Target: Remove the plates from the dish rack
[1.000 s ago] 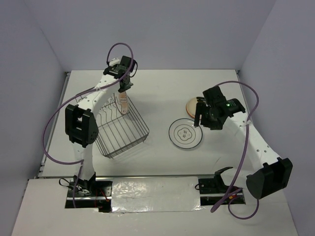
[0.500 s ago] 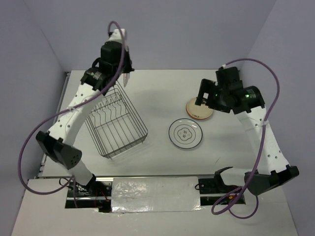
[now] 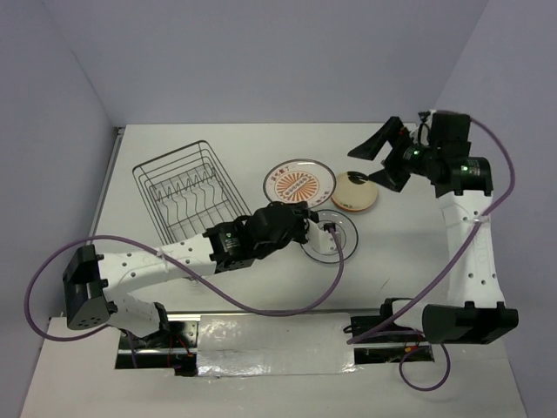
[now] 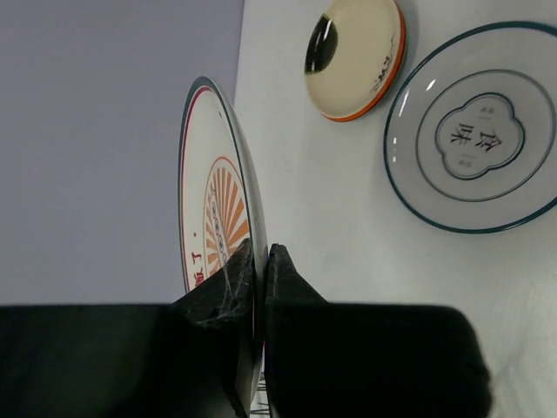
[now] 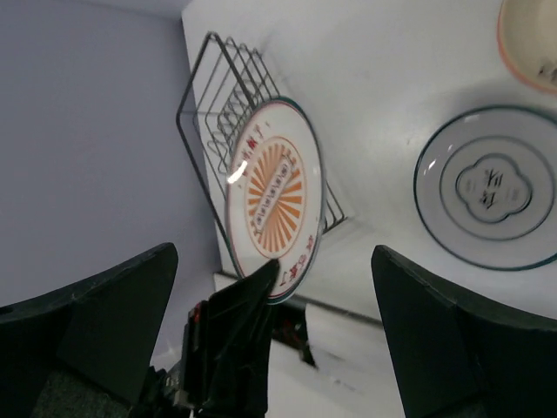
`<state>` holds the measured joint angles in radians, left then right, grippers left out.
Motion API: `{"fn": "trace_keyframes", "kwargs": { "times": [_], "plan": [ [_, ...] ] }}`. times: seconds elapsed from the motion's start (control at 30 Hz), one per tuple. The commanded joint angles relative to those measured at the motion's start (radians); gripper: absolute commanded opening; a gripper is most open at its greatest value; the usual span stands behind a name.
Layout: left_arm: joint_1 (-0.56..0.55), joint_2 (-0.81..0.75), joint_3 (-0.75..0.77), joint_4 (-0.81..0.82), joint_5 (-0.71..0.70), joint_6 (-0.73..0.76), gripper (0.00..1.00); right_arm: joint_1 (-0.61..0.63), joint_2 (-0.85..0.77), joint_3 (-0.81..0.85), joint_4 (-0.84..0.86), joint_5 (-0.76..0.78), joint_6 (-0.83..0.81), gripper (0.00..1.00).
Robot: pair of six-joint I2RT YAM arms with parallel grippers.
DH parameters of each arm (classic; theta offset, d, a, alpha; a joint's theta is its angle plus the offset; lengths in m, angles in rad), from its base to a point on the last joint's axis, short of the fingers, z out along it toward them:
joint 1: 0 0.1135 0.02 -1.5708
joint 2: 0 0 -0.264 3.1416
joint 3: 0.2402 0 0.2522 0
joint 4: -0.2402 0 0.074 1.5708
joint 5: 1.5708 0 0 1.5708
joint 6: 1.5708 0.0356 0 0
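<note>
My left gripper [image 3: 294,212] is shut on the rim of a white plate with an orange sunburst [image 3: 300,182], holding it above the table's middle. In the left wrist view the plate [image 4: 219,209] stands edge-on between my fingers [image 4: 228,287]. A white plate with a teal rim [image 3: 341,233] lies flat just right of it, partly under my left arm. An orange plate [image 3: 355,192] lies upside down, cream underside up. The wire dish rack [image 3: 187,196] stands at the left with no plates showing in it. My right gripper [image 3: 381,157] is open, raised above the orange plate.
The right wrist view looks down on the sunburst plate [image 5: 274,196], the rack [image 5: 218,113], the teal-rimmed plate [image 5: 492,187] and my left gripper [image 5: 239,322]. Purple cables loop beside both arms. Grey walls close in the table on three sides.
My left arm has lifted the sunburst plate out of the rack and swung it right to the table's middle. My right gripper has risen and moved toward the back of the table. The rack sits where it was.
</note>
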<state>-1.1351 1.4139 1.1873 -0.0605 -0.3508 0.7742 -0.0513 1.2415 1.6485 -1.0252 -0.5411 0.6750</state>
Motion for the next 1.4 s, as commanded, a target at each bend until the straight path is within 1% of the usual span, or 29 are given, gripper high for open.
{"fn": "trace_keyframes", "kwargs": {
  "times": [0.0, 0.1, 0.23, 0.27, 0.3, 0.33, 0.4, 0.43, 0.47, 0.5, 0.53, 0.6, 0.63, 0.67, 0.7, 0.73, 0.77, 0.8, 0.83, 0.87, 0.9, 1.03, 1.1, 1.13, 1.17, 1.2, 1.27, 1.33, 1.37],
  "plan": [
    [-0.041, -0.035, 0.025, 0.134, -0.079, 0.241, 0.0, 0.045, -0.043, -0.175, 0.12, -0.157, 0.08, 1.0],
    [-0.087, -0.065, -0.067, 0.284, -0.079, 0.328, 0.0, 0.117, -0.06, -0.275, 0.142, -0.126, 0.081, 1.0],
    [-0.114, -0.052, -0.046, 0.271, -0.065, 0.315, 0.0, 0.123, -0.097, -0.412, 0.269, -0.155, 0.147, 0.98],
    [-0.118, -0.047, -0.043, 0.265, -0.06, 0.309, 0.0, 0.123, -0.103, -0.435, 0.342, -0.166, 0.182, 0.97],
    [-0.123, -0.044, -0.043, 0.271, -0.051, 0.298, 0.0, 0.125, -0.106, -0.475, 0.374, -0.195, 0.201, 0.93],
    [-0.129, -0.043, -0.043, 0.275, -0.048, 0.292, 0.02, 0.125, -0.108, -0.492, 0.414, -0.215, 0.221, 0.7],
    [-0.132, -0.03, -0.048, 0.303, -0.053, 0.272, 0.11, 0.125, -0.111, -0.506, 0.476, -0.208, 0.248, 0.45],
    [-0.132, -0.026, -0.049, 0.321, -0.085, 0.266, 0.24, 0.123, -0.112, -0.497, 0.473, -0.186, 0.239, 0.05],
    [-0.132, -0.018, -0.051, 0.338, -0.106, 0.249, 0.34, 0.12, -0.116, -0.481, 0.418, -0.151, 0.201, 0.0],
    [-0.13, -0.003, -0.052, 0.364, -0.134, 0.243, 0.49, 0.117, -0.116, -0.445, 0.39, -0.072, 0.177, 0.0],
    [-0.127, 0.005, -0.049, 0.373, -0.204, 0.231, 0.99, 0.114, -0.116, -0.429, 0.345, -0.038, 0.122, 0.0],
    [-0.112, 0.026, -0.003, 0.332, -0.261, 0.127, 1.0, 0.091, -0.102, -0.417, 0.298, 0.033, 0.065, 0.0],
    [-0.085, 0.03, 0.026, 0.217, -0.278, 0.069, 1.0, 0.084, -0.096, -0.427, 0.28, 0.103, 0.036, 0.0],
    [-0.062, 0.026, 0.09, 0.146, -0.269, -0.084, 1.0, 0.071, -0.088, -0.473, 0.283, 0.14, -0.021, 0.0],
    [-0.036, 0.017, 0.119, 0.073, -0.245, -0.174, 1.0, 0.067, -0.085, -0.508, 0.293, 0.173, -0.043, 0.0],
    [0.038, 0.005, 0.144, -0.05, -0.172, -0.256, 1.0, 0.065, -0.086, -0.547, 0.35, 0.202, -0.084, 0.0],
    [0.084, -0.013, 0.167, -0.085, -0.131, -0.43, 1.0, 0.065, -0.091, -0.635, 0.397, 0.201, -0.106, 0.0],
    [0.18, -0.056, 0.169, -0.107, -0.097, -0.519, 0.99, 0.065, -0.103, -0.679, 0.439, 0.196, -0.123, 0.0],
    [0.226, -0.079, 0.164, -0.128, -0.068, -0.594, 1.0, 0.067, -0.112, -0.719, 0.524, 0.202, -0.152, 0.0],
    [0.273, -0.131, 0.143, -0.131, -0.015, -0.718, 0.99, 0.067, -0.123, -0.799, 0.568, 0.201, -0.16, 0.0],
    [0.343, -0.16, 0.126, -0.121, 0.004, -0.79, 0.99, 0.067, -0.137, -0.831, 0.615, 0.22, -0.164, 0.0],
    [0.426, -0.256, 0.08, -0.124, -0.024, -0.852, 0.99, 0.065, -0.134, -0.961, 0.691, 0.205, -0.17, 0.01],
    [0.469, -0.267, 0.103, -0.182, 0.001, -0.881, 1.0, 0.068, -0.117, -0.989, 0.708, 0.205, -0.172, 0.1],
    [0.481, -0.26, 0.135, -0.234, 0.016, -0.897, 0.99, 0.067, -0.111, -1.003, 0.702, 0.222, -0.172, 0.21],
    [0.506, -0.256, 0.15, -0.258, 0.035, -0.911, 1.0, 0.068, -0.105, -1.006, 0.689, 0.233, -0.17, 0.43],
    [0.517, -0.254, 0.162, -0.28, 0.045, -0.93, 1.0, 0.068, -0.096, -1.007, 0.662, 0.239, -0.172, 0.51],
    [0.535, -0.25, 0.193, -0.335, 0.033, -0.952, 1.0, 0.083, -0.082, -0.998, 0.576, 0.301, -0.169, 0.65],
    [0.554, -0.227, 0.236, -0.383, 0.019, -0.975, 1.0, 0.152, -0.027, -0.948, 0.481, 0.41, -0.17, 0.68],
    [0.56, -0.218, 0.251, -0.433, 0.01, -0.981, 1.0, 0.18, 0.004, -0.929, 0.432, 0.532, -0.166, 0.71]
  ]
}}
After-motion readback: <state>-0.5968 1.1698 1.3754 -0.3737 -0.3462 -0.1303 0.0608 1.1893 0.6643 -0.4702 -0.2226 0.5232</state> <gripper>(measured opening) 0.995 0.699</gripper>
